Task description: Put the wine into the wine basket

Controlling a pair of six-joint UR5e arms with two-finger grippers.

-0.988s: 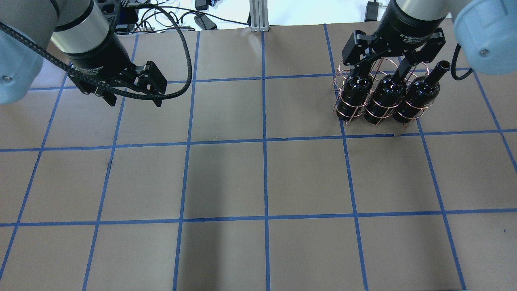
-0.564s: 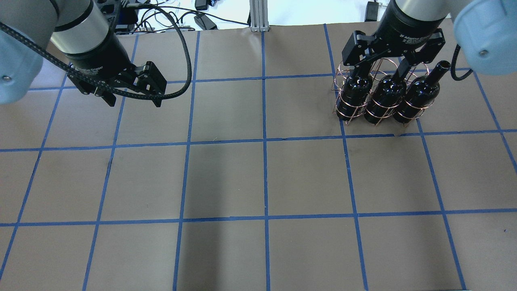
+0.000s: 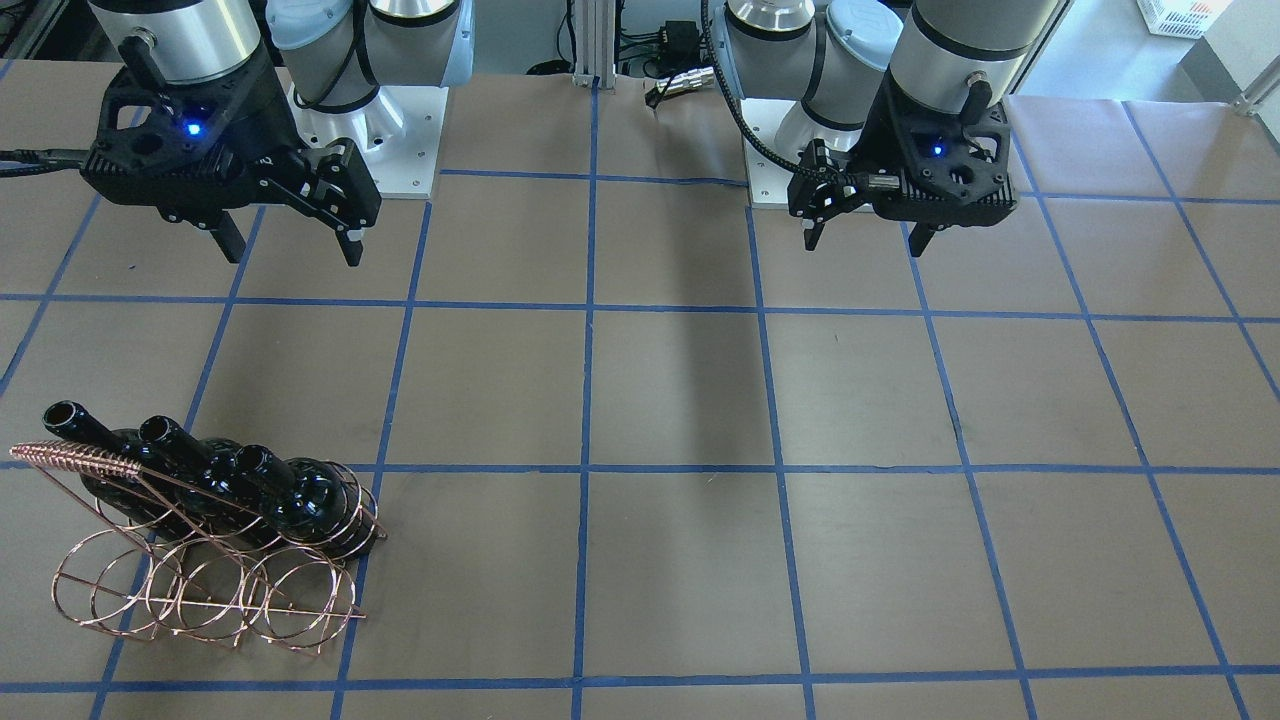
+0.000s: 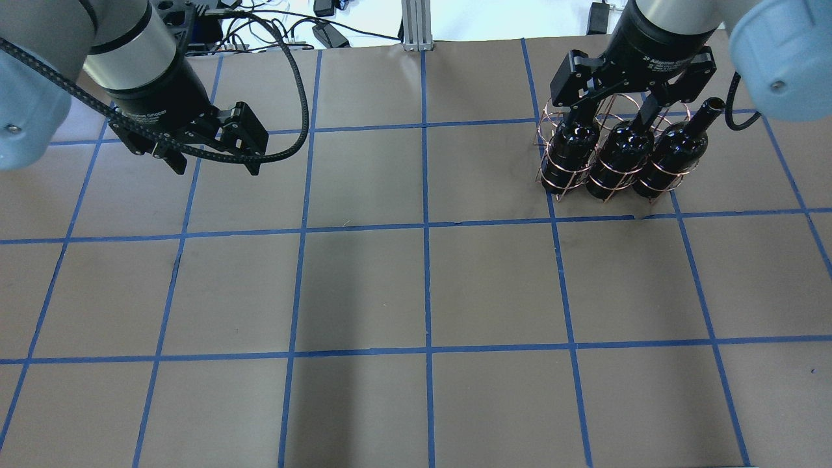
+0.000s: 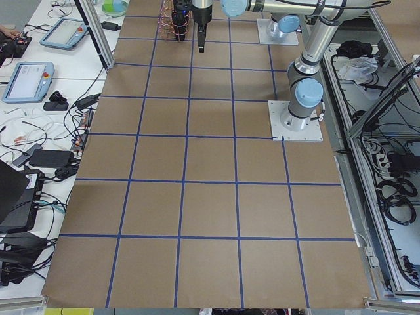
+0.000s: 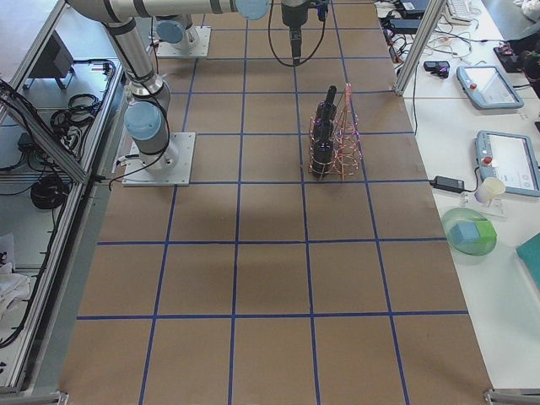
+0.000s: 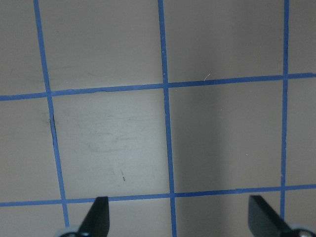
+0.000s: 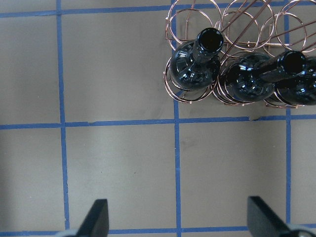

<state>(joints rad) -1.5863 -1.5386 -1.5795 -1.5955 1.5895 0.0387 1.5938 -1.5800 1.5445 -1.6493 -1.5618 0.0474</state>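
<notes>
**Q:** Left end effector (image 4: 216, 162) first: what is it doing?

**A:** It hangs over bare worktop (image 4: 422, 286) on its own side, fingers spread wide with nothing between them. Its wrist view shows only that surface and blue tape lines (image 7: 165, 143) below. I judge it is parked there to stay out of the other arm's way.

**Q:** And moving right?

**A:** Right end effector (image 4: 608, 120) is likewise spread wide and empty. From overhead it seems to overlap the bottle necks. The front-facing view, though, puts it well apart from them, raised and on the robot's side. Its own camera sees bare worktop between its fingertips, with the wine basket (image 3: 200, 600) off toward the top edge.

**Q:** So where is the wine?

**A:** All three wine bottles (image 4: 617, 159) stand in the wine basket side by side, mouths up, filling the row of loops nearer the robot. The other row holds nothing. Wire rings circle each body, which should keep the glossy glass from tipping or knocking together.

**Q:** Anything left?

**A:** No loose bottle shows in any view, so the placing looks done to me. Wide-open fingers fit a release.
</notes>
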